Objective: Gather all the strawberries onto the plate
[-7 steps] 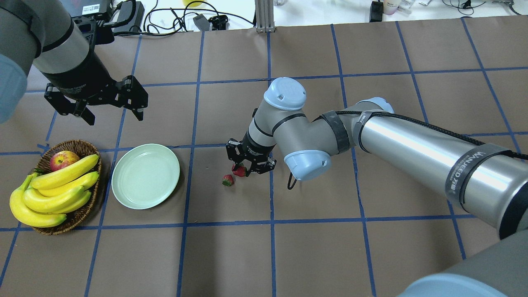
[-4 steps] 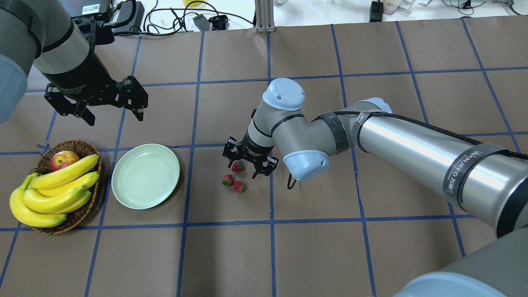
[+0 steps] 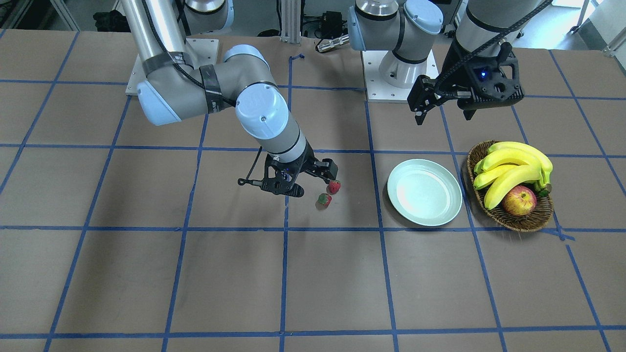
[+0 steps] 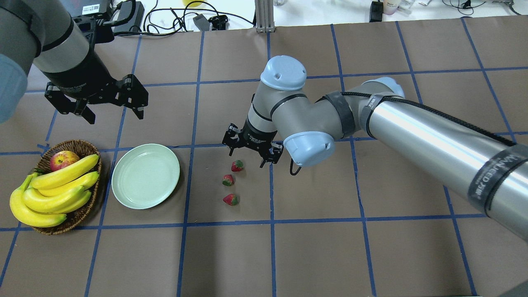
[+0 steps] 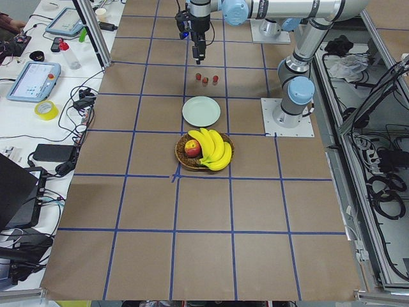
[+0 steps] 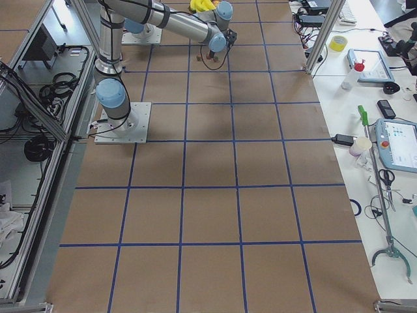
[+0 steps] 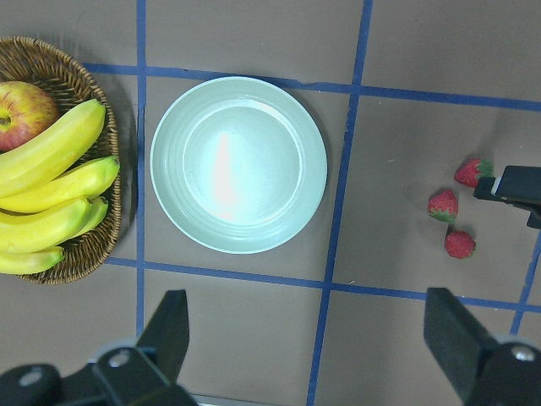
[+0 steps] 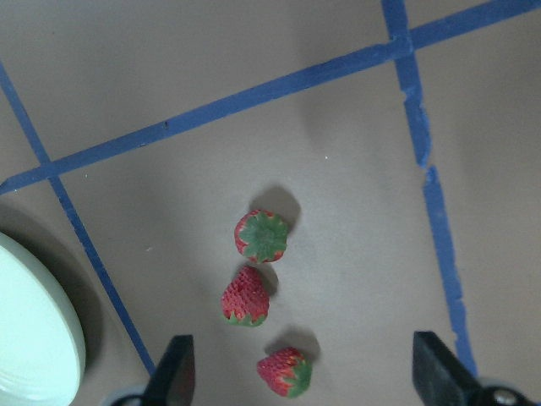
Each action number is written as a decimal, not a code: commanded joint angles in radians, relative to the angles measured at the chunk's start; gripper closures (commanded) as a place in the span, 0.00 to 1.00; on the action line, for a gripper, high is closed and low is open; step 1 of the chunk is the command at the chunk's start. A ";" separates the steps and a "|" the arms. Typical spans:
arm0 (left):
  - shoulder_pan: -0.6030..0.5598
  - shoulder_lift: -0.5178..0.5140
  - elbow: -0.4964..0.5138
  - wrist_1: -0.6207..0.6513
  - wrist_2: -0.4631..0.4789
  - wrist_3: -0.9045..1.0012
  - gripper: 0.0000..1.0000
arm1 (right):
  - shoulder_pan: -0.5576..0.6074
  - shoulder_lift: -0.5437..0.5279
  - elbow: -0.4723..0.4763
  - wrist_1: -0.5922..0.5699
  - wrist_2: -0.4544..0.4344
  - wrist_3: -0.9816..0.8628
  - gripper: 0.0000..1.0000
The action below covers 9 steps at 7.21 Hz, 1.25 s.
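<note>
Three strawberries lie in a short row on the brown table: one (image 4: 237, 166), one (image 4: 228, 180) and one (image 4: 231, 199). They also show in the right wrist view (image 8: 262, 236) and the left wrist view (image 7: 442, 205). The front-facing view shows two strawberries (image 3: 334, 186); my right gripper hides the third. The mint-white plate (image 4: 145, 176) is empty, left of the berries. My right gripper (image 4: 246, 159) is open and empty, just above the far berry. My left gripper (image 4: 113, 115) is open and empty, high beyond the plate.
A brown wicker basket (image 4: 78, 144) with bananas (image 4: 53, 189) and a red-yellow apple (image 4: 63, 160) stands left of the plate, almost touching it. Blue tape lines grid the table. Cables and devices lie past the far edge.
My right gripper has opened and lifted off a strawberry, moving slightly away from the robot. A third strawberry has come into view and rolled toward the robot's side. The left arm has barely moved.
</note>
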 commanded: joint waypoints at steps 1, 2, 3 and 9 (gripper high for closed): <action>-0.001 0.000 0.000 0.003 0.001 0.002 0.00 | -0.057 -0.076 -0.145 0.227 -0.091 -0.065 0.02; 0.000 -0.001 -0.001 0.003 -0.001 0.002 0.00 | -0.091 -0.138 -0.200 0.366 -0.095 -0.141 0.00; -0.001 -0.001 -0.003 0.003 -0.002 0.002 0.00 | -0.141 -0.196 -0.248 0.478 -0.132 -0.219 0.00; 0.003 -0.004 -0.032 0.024 -0.005 -0.002 0.00 | -0.257 -0.366 -0.285 0.520 -0.420 -0.439 0.00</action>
